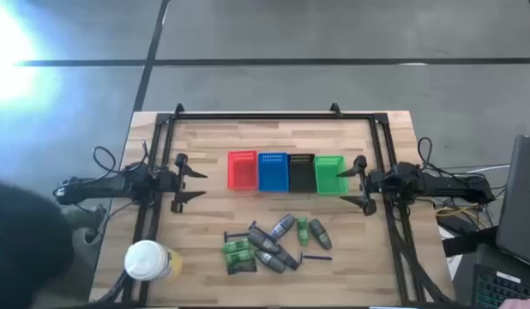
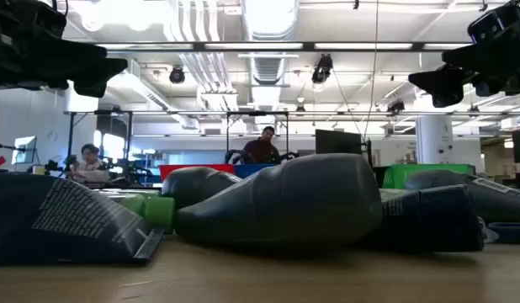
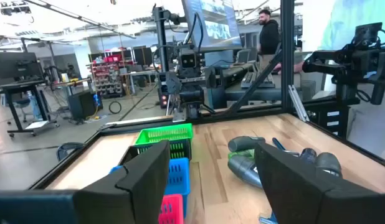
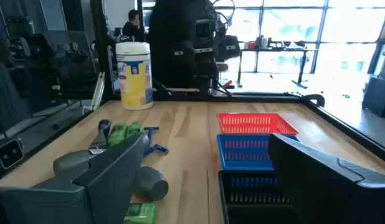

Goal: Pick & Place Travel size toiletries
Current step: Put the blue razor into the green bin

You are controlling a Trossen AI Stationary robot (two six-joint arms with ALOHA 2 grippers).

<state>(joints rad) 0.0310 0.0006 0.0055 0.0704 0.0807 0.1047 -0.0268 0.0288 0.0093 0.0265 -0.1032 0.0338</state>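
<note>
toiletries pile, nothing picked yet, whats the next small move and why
Probably swing the right gripper toward the grey mini bottle at the pile's right edge and lower over it. Both grippers are open and empty beside the row of baskets, the left gripper is farther away, and all toiletries still lie on the table.
</note>
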